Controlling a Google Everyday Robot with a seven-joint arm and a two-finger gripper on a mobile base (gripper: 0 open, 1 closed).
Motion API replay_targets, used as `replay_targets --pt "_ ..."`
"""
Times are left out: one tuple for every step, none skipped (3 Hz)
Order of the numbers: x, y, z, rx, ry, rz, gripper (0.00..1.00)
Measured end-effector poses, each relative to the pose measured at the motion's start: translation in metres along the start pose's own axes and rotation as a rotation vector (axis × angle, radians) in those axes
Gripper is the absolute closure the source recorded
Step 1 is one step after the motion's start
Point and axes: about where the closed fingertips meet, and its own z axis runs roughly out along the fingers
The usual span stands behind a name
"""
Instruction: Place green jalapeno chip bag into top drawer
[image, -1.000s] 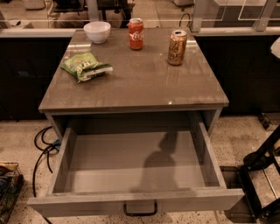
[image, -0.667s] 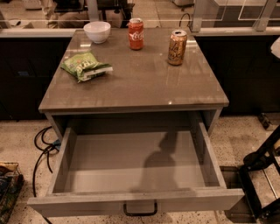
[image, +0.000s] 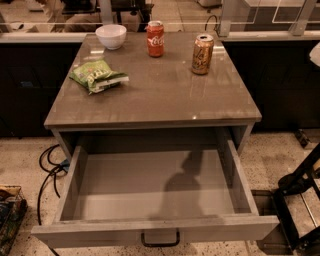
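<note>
- The pincer is outside the view, so I cannot tell whether it is spread or pressed together, and the arm's pose does not show either.
- A dark shadow (image: 182, 181) lies on the drawer floor, right of the middle, running from the front edge toward the back.
- The drawer (image: 155, 229) stands pulled far out from under the surface (image: 165, 97). It is wide and shallow with grey wooden walls. Its grey floor shows bare apart from the shadow.
- A dark metal loop handle (image: 160, 241) hangs at the middle of the drawer's front panel.
- The bag (image: 98, 75) lies flat on the left part of the surface, well apart from the drawer. It is crinkled light-green foil with white print, and one corner points toward the right.
- A white bowl (image: 111, 36) stands upright at the back left corner, behind the bag. Its inside looks plain white.
- A red can (image: 155, 38) stands upright at the back, just right of the bowl and apart from it.
- A bronze can (image: 202, 54) stands upright to the right of the red can and a little nearer the front.
- The surface is smooth, grey-brown and glossy, with pale reflections near the back.
- Black cables (image: 47, 170) loop over the speckled floor (image: 20, 160) to the left of the drawer.
- A dark metal frame (image: 300, 187) stands on the floor at the right.
</note>
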Motion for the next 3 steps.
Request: replay_targets --pt "0.0 0.0 0.0 0.0 0.0 0.0 0.0" --pt "0.0 -0.0001 0.0 0.0 0.0 0.0 0.0" --pt "0.0 -0.0001 0.0001 0.0 0.0 0.0 0.0"
